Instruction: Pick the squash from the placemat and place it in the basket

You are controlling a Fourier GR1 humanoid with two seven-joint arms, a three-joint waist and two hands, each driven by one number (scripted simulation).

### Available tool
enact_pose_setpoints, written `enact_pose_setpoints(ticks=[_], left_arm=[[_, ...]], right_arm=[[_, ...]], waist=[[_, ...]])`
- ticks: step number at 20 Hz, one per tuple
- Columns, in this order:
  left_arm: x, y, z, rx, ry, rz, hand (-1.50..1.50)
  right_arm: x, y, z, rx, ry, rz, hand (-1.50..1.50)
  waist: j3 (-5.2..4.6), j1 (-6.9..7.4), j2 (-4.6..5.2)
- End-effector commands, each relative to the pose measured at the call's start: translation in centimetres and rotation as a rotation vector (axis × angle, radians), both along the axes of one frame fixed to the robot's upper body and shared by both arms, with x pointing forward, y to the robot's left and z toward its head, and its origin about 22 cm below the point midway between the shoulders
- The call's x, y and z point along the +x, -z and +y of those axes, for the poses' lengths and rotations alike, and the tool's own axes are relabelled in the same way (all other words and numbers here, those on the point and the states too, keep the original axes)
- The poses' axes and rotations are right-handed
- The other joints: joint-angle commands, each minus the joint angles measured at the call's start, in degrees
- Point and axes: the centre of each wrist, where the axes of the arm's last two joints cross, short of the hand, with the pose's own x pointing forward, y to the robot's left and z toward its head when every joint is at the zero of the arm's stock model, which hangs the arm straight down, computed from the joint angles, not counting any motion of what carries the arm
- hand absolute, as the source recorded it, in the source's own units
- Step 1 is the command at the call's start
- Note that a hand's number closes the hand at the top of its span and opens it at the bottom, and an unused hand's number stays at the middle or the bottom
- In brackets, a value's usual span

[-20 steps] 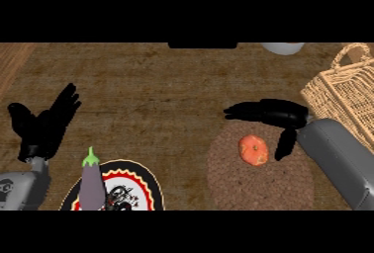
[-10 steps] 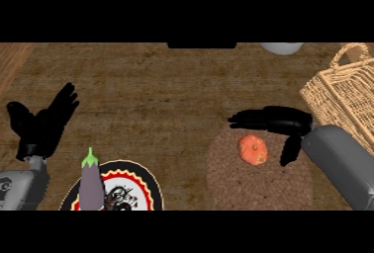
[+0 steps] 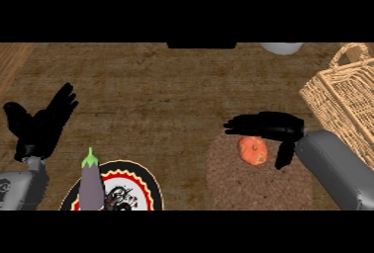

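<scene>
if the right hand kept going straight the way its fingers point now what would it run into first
The right hand points its fingers toward the view's left, above the squash on the placemat. Going straight on, it looks to cross only bare counter, possibly reaching the resting left hand far across. Height is hard to judge.

Light over the counter (image 3: 161, 89) was dim and even, with no clear source, no glare and hardly any cast shadows. The black right hand (image 3: 266, 126) and left hand (image 3: 40, 123) read as flat dark shapes with little inner detail. The basket (image 3: 343, 99) at the counter's right edge was the brightest area.
</scene>
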Motion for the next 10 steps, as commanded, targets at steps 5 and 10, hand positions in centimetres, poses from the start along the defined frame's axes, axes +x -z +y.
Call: enact_pose_setpoints(ticks=[5,10], left_arm=[[-0.4,-2.0,0.8,0.007,-0.018,-0.020,0.00],[0.9,0.3,-1.6,-0.002,-0.014,-0.005,0.00]], right_arm=[[-0.6,1.9,0.6,-0.056,-0.126,-0.051,1.50],[-0.6,3.2,1.9,-0.045,-0.136,-0.055,1.50]], waist=[[0.02,0.29,-0.01],[0.01,0.04,0.09]])
